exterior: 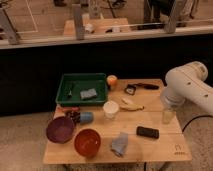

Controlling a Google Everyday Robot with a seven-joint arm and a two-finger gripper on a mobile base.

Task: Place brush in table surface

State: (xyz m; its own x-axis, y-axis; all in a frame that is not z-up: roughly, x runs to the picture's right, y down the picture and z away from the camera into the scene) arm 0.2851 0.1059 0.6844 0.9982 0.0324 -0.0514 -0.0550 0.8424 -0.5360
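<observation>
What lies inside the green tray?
In the green tray: grey block, slim dark stick. Whatever lies under them is hidden. The gripper hangs at the right edge of the table.

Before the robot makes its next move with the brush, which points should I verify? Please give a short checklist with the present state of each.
1. Brush located: ok. The brush lies near the table's far edge, right of the orange cup.
2. Brush on the table surface, outside the green tray: ok.
3. Gripper at the brush: not ok. The gripper hangs at the table's right edge, apart from the brush.
4. Gripper holding anything: cannot tell.
5. Room around the brush: not ok. A slim dark stick lies close on its right.
</observation>
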